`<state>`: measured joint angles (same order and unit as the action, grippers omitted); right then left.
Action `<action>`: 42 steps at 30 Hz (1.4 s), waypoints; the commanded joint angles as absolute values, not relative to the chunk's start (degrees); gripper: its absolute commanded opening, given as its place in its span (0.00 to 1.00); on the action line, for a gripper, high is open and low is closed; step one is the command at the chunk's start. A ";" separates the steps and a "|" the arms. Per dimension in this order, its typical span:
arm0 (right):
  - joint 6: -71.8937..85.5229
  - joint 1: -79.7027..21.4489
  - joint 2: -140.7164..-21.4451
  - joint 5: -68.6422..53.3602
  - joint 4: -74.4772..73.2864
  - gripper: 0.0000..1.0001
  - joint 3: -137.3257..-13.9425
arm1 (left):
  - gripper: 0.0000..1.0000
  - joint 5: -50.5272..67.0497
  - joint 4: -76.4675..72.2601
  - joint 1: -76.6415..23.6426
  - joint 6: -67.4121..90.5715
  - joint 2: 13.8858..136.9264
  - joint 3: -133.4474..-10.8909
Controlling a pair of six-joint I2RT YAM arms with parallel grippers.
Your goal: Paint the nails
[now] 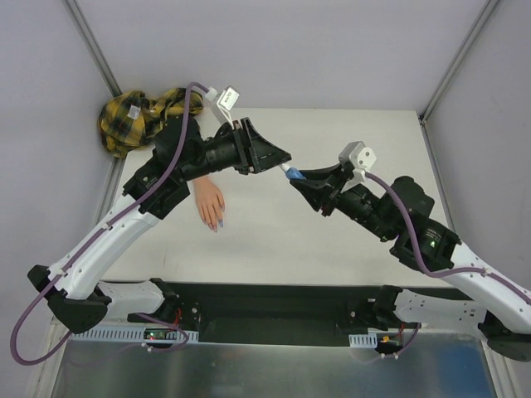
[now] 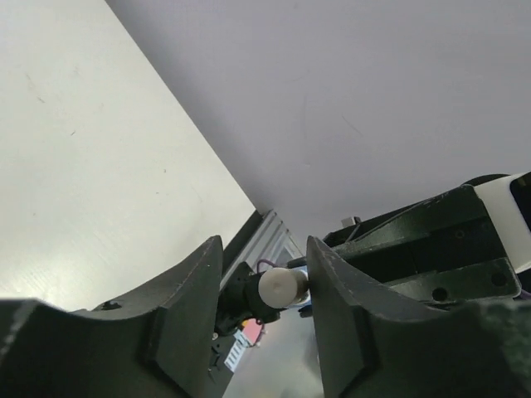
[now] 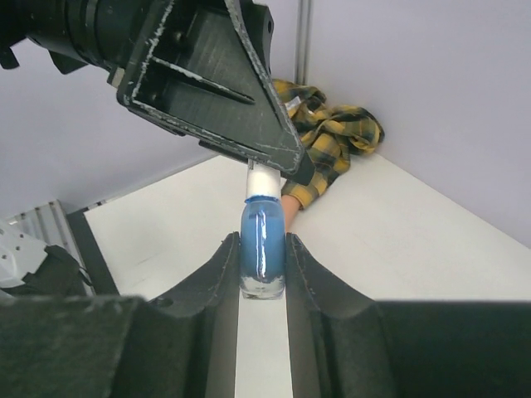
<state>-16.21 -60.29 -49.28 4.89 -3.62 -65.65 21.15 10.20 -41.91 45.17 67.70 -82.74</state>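
The mannequin hand (image 1: 209, 201) lies palm down on the white table, with its plaid sleeve (image 1: 137, 116) bunched at the back left. Its purple nails (image 1: 216, 225) point toward the near edge. My right gripper (image 1: 295, 177) is shut on the small blue bottle (image 3: 262, 253) and holds it raised, white cap (image 3: 263, 182) toward the left gripper. My left gripper (image 1: 285, 157) is open, its jaws standing either side of the cap (image 2: 284, 288), which sits close to one finger (image 2: 340, 298). Both grippers are right of the hand and above the table. The nails are hidden in both wrist views.
The white table (image 1: 332, 240) is walled by grey panels with metal posts at the back corners. The left arm's forearm passes over the mannequin's wrist and sleeve. The arm bases and a black rail (image 1: 274, 303) run along the near edge.
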 commanded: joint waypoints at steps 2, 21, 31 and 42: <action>-20.83 -62.05 -49.31 9.75 -0.35 0.00 -67.41 | 0.23 26.26 3.79 -41.57 46.67 68.55 -84.20; 8.59 -57.49 -40.79 0.09 10.01 0.00 -59.86 | 0.00 48.68 -54.13 -40.25 66.27 69.26 -64.16; 21.27 -54.84 -39.46 -6.95 14.95 0.00 -56.16 | 0.00 52.47 -56.87 -41.31 66.98 65.75 -62.58; 7.32 -54.84 -37.36 8.33 -7.11 0.69 -63.19 | 0.00 38.95 -10.21 -41.22 37.36 58.36 -70.75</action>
